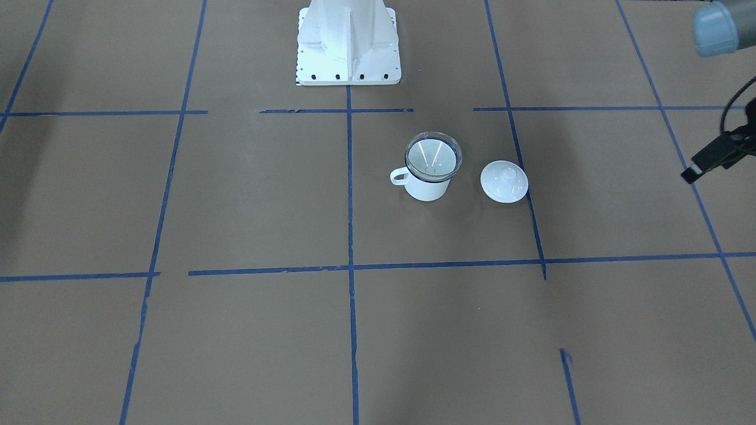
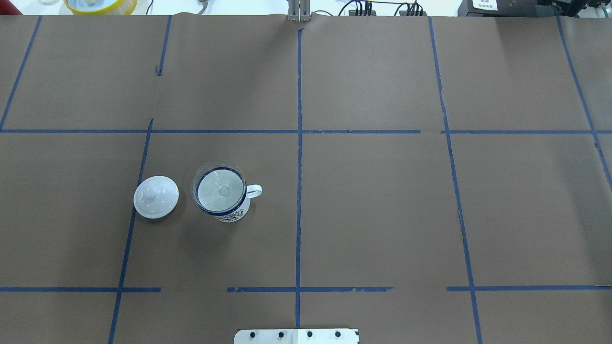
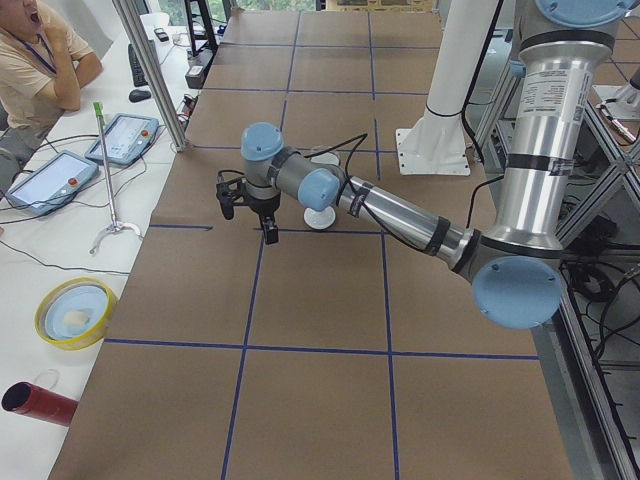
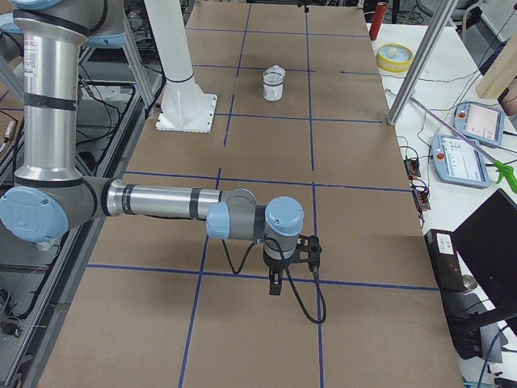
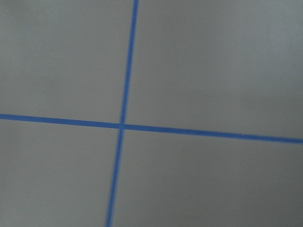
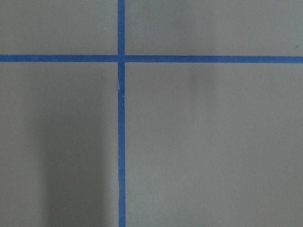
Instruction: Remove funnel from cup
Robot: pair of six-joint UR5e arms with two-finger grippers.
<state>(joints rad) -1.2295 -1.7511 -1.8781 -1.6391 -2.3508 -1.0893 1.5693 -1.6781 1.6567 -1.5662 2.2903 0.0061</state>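
Brown paper covers the table [image 2: 382,215], marked into squares with blue tape [image 2: 299,229]. The cup [image 2: 228,209] stands upright left of the centre line, at middle depth, and its loop handle points right, toward that line. The funnel [image 2: 220,189] sits in the cup, its long axis vertical: wide mouth up and resting on the dark rim, spout down inside. A white lid [image 2: 156,196] lies knob up just left of the cup, apart from it and on a tape line. Nothing covers the funnel from above. The robot's white base [image 2: 296,336] stands at the near edge. The left gripper [image 3: 269,236] hangs over the table's left end, well apart from the cup, with the lid between them. The right gripper [image 4: 275,288] hangs over the right end, far from both. Both grippers appear empty, and their jaws are open. Each wrist camera shows only a tape crossing on bare paper.
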